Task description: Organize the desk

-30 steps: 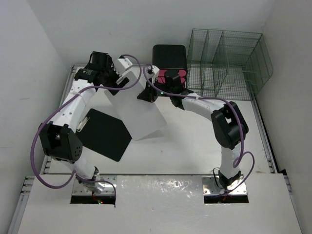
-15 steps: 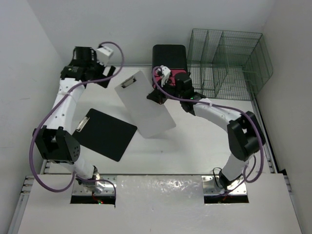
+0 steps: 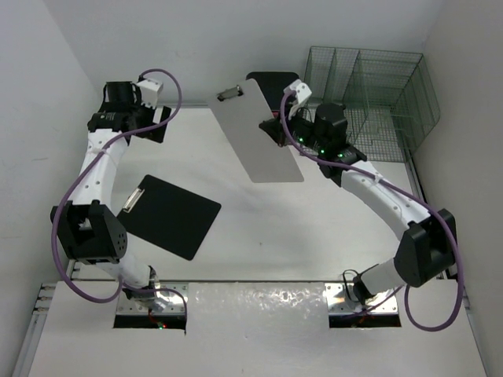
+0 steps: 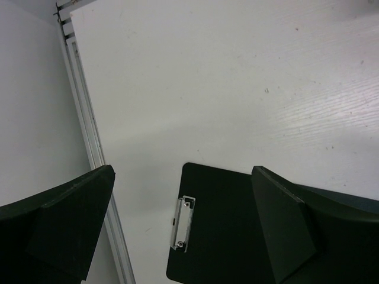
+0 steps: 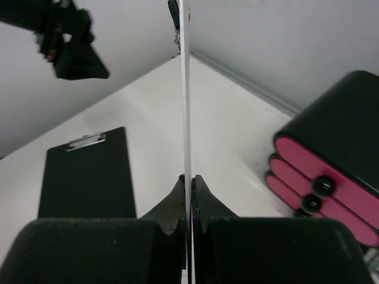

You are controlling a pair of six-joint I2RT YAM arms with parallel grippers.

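The white desk (image 3: 314, 228) carries a black clipboard (image 3: 169, 216) at its left. My right gripper (image 3: 277, 130) is shut on the edge of a white clipboard (image 3: 255, 129), which hangs in the air over the back of the desk with its metal clip farthest from me. In the right wrist view the white clipboard (image 5: 186, 89) shows edge-on, pinched between the right gripper's (image 5: 189, 180) jaws. My left gripper (image 3: 154, 124) is open and holds nothing, high over the back left corner. Its wrist view looks down between the left gripper's (image 4: 183, 171) jaws at the black clipboard (image 4: 231, 225).
A black-and-pink drawer unit (image 5: 331, 160) stands at the back, partly hidden behind the white clipboard in the top view. A green wire rack (image 3: 365, 102) fills the back right corner. Metal rails (image 4: 89, 136) edge the desk. White walls close in on the left and right.
The right arm lifted the white clipboard up and swung it right, toward the back. The left gripper opened fully and drew away left, clear of the clipboard's clip end.
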